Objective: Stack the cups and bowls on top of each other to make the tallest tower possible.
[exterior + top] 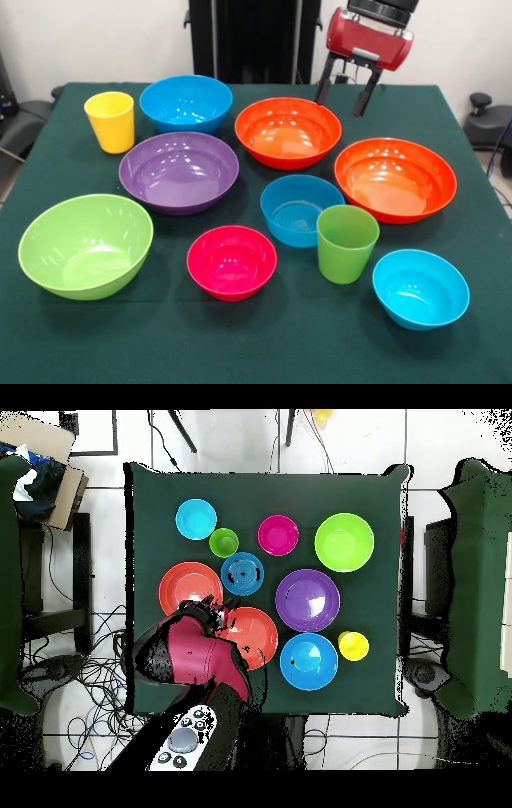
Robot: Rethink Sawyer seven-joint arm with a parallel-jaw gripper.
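So your pincer (346, 98) is hanging empty with both fingers spread, up in the air over the gap between the two glossy orange plastic bowls. Take the far orange bowl (288, 131) as your landmark: the pincer sits just off its rim on the side toward the second orange bowl (395, 178), and in the overhead view it's parked right between the two. That's the relation that matters, I'd say. Either orange bowl is a short drop away, and round bowls have no long axis, so you just pick a rim.

Nothing is stacked yet, no tower at all. Everything sits upright, mouth up, on the dark green cloth-covered table (72, 352). Working out from the landmark bowl: the big purple bowl (178, 171) is beside it, a blue bowl (186, 102) behind that, the yellow tumbler (110, 121) further out. In front are a smaller blue bowl (302, 209), the light green tumbler (346, 242), the pink-red bowl (231, 262), the cyan bowl (420, 287) and the lime green bowl (86, 244).

Room is tight. The pieces crowd each other, so watch the neighbours when you come down on a rim.
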